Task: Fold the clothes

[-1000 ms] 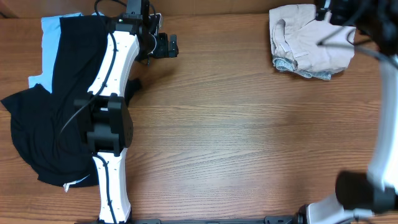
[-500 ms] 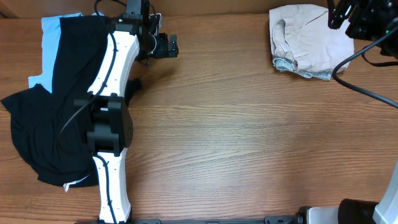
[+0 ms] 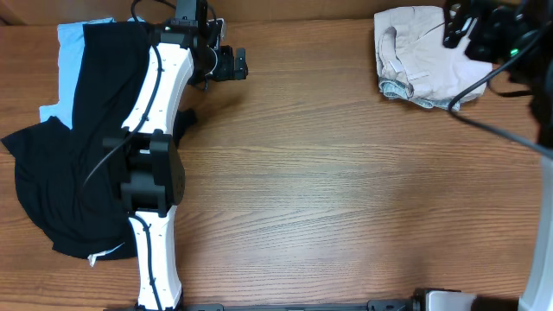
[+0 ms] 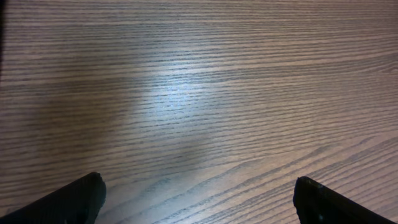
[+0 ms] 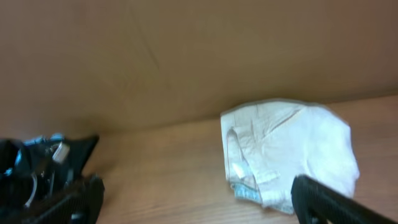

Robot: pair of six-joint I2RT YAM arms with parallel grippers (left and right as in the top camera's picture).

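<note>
The clothes lie in two groups. Folded beige shorts [image 3: 423, 56] sit at the far right of the table on a faded denim piece [image 3: 447, 104]; the right wrist view shows the shorts [image 5: 286, 146] with a denim edge [image 5: 245, 193] below them. A black garment [image 3: 60, 173] lies spread over a light blue one [image 3: 73, 47] at the left. My right gripper [image 3: 462, 26] hangs open above the shorts' right edge, with nothing between its fingers [image 5: 196, 186]. My left gripper [image 3: 235, 65] is open over bare wood [image 4: 199, 186], just right of the black garment.
A brown cardboard wall [image 5: 186, 56] stands behind the table's far edge. The left arm [image 3: 155, 130] stretches across the black garment, its base at the front edge. Bare wood table [image 3: 328, 190] lies between the two groups of clothes.
The right gripper swung right and then back left above the folded shorts, staying open. The left arm and all garments are unmoved.
</note>
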